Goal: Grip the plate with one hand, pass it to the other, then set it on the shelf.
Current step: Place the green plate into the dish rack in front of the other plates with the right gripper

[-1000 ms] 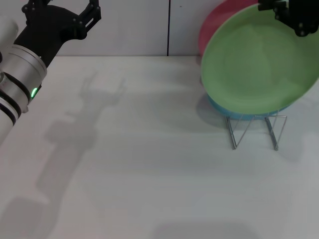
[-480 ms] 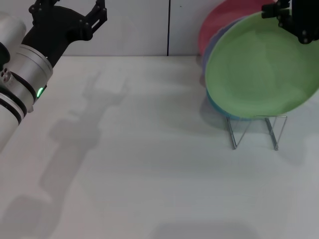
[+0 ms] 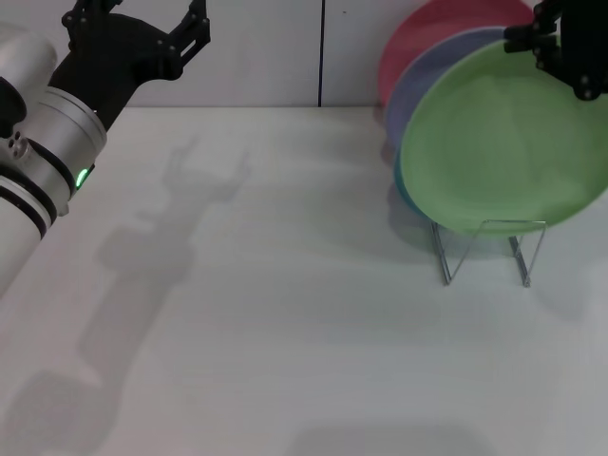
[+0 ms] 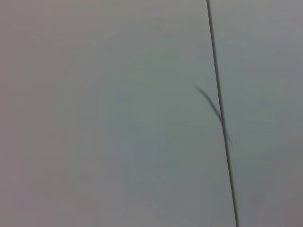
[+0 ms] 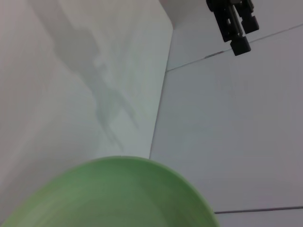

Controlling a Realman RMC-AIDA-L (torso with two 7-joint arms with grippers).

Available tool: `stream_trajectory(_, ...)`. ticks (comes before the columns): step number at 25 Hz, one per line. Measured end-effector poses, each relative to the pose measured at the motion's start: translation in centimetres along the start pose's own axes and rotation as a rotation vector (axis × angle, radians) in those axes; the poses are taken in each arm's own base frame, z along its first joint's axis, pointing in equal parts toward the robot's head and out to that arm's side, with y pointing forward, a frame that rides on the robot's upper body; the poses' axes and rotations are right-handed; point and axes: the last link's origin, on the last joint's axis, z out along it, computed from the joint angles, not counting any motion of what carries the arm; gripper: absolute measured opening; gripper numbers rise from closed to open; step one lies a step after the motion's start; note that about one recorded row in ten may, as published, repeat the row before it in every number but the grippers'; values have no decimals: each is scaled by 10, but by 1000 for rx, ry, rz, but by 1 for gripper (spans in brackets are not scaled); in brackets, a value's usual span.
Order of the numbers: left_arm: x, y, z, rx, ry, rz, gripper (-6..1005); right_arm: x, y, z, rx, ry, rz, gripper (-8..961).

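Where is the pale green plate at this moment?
In the head view the plate is on the right, held at its upper rim by the right gripper, just above the shelf and in front of the lavender plate.

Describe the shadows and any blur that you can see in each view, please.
Head view: the left end effector casts a soft grey arm shadow across the table; a fainter one lies under the shelf. Right wrist view: the plate is blurred at its rim. Left wrist view: one thin dark shadow streak on a plain wall.
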Motion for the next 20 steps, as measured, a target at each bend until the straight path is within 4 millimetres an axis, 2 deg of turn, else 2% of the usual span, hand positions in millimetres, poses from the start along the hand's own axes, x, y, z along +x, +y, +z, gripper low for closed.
stream_trajectory(20, -1, 3, 3, -11, -3, 3, 859, 7, 16, 0, -32, 7, -10, 75)
